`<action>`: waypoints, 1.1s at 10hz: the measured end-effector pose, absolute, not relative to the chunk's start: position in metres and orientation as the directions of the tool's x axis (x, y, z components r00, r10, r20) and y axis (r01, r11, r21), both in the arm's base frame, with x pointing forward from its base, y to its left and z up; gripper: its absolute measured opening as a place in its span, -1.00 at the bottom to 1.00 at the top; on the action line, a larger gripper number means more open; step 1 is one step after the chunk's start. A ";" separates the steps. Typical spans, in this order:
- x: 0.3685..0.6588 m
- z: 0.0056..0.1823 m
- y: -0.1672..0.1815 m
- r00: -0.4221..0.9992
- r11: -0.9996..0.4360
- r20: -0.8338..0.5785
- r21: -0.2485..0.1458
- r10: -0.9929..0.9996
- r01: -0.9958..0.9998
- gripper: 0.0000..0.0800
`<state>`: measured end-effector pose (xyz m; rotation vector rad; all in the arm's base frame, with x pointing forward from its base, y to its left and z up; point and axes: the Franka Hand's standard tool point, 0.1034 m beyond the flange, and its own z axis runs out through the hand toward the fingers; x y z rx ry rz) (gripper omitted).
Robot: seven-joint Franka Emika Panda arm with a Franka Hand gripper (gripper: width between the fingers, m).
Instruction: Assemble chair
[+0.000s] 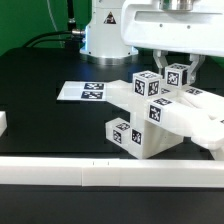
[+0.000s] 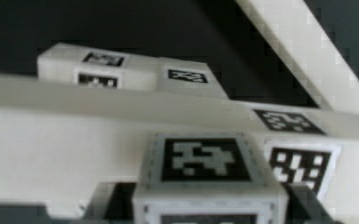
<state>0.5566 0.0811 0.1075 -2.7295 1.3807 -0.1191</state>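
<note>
One partly joined chair (image 1: pixel 160 115) of white blocky plastic pieces sits on the black tabletop (image 1: pixel 40 125), toward the exterior view's right, just behind one long white border rail (image 1: pixel 100 172) that runs along the near edge. At least five black-and-white square tags show on its blocks. One flat white marker board (image 1: pixel 82 91) lies right beside it, toward the exterior view's left, and one small white block (image 1: pixel 3 122) sits at that view's left edge. The wall behind is bright green, with dark cables near the robot's white base (image 1: pixel 103 35). The arm reaches straight down from above, its tool (image 1: pixel 172 72) pinching a tagged square post (image 2: pixel 206 168) at the top of the chair, fingers (image 2: pixel 297 192) pressed against the post's sides.
</note>
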 end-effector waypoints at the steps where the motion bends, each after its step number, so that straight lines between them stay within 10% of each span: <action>1: 0.553 0.107 0.082 0.436 -0.432 -0.016 -0.110 -0.900 -0.895 -0.31; 4: 0.552 0.105 0.084 0.160 -0.153 -0.067 -0.103 -0.985 -0.983 -0.32; 6: 0.552 0.105 0.084 0.180 -0.173 -0.064 -0.103 -0.982 -0.980 -0.17; 8: 0.555 0.108 0.086 0.258 -0.251 -0.063 -0.103 -0.964 -0.963 0.54; 11: 0.555 0.107 0.085 0.475 -0.469 -0.035 -0.115 -0.879 -0.876 0.61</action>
